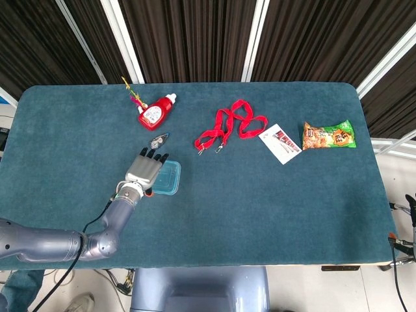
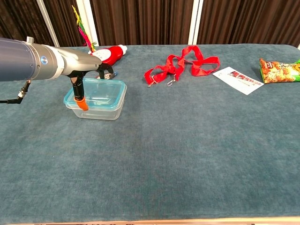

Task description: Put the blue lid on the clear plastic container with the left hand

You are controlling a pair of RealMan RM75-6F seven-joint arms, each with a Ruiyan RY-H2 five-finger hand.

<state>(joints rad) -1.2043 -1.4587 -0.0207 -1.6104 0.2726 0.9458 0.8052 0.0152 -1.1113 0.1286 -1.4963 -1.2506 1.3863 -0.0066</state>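
The blue lid lies flat on the clear plastic container left of the middle of the bench, skewed slightly so its left edge overhangs the container rim; the left hand rests over that side of the lid, one finger hanging down past the lid edge, and whether it pinches the lid cannot be told. The lid appears light, thin, somewhat flexible and smooth, so it is best held at opposite rim edges and pressed down along the corners. In the head view its long axis runs from near edge to far edge, matching the container; the right hand is partly in sight at the right edge.
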